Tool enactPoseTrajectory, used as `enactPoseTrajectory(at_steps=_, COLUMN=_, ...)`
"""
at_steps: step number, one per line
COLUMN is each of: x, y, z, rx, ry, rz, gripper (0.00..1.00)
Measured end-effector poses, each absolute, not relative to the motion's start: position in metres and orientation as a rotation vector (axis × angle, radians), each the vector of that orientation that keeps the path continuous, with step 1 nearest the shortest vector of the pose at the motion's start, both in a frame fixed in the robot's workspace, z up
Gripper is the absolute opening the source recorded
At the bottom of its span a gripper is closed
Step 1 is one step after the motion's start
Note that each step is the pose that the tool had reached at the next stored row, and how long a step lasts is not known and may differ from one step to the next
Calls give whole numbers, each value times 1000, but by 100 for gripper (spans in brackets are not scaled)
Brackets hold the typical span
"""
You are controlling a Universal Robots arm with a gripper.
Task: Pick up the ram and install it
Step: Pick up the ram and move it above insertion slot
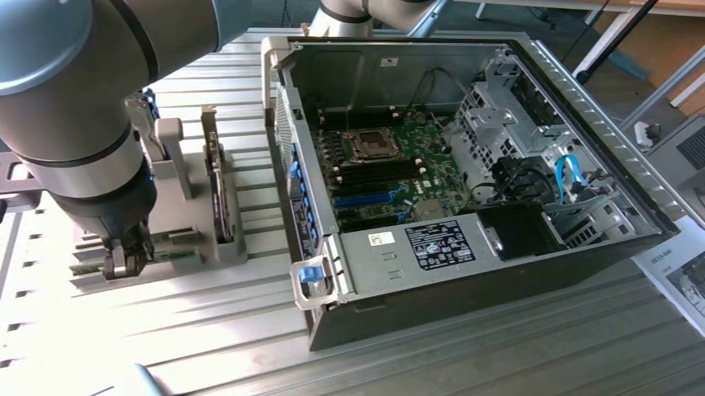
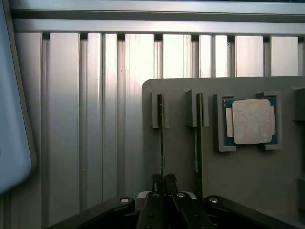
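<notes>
The ram stands on edge in a narrow slot of the grey holder, seen from above as a thin dark line. A grey bracket clasps its far end. At its near end the gripper is nearly closed, its two fingers pinched one on each side of the stick, so it has hold of the ram. The stick sits in its slot and has not been lifted out.

Just beside it, in a parallel slot with its own bracket, stands the second ram, untouched and apart from the gripper. It lies between the held ram and the processor, which rests flat in a square recess of the holder with its silver lid up and a green rim showing.

The holder lies on the table, made of ribbed aluminium profiles.

In the exterior view the gripper is down at the near end of the holder, at the exterior view's left, with the arm rising above it, large in the foreground. Upright brackets stand along the holder. Well apart, toward the exterior view's right, the case lies on its side on the table with its side panel off. Inside it the green motherboard shows a processor socket and long black slots just beside it. No stick can be made out in them.
</notes>
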State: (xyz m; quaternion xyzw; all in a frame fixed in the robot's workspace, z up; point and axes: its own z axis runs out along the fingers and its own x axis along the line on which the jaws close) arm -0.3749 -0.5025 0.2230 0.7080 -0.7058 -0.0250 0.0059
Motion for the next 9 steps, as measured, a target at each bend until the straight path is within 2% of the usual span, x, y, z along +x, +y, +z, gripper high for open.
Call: enactPoseTrajectory(at_steps=9, x=-373, y=-503, z=248, rx=2216, ry=-2209, rz=-78, gripper=12)
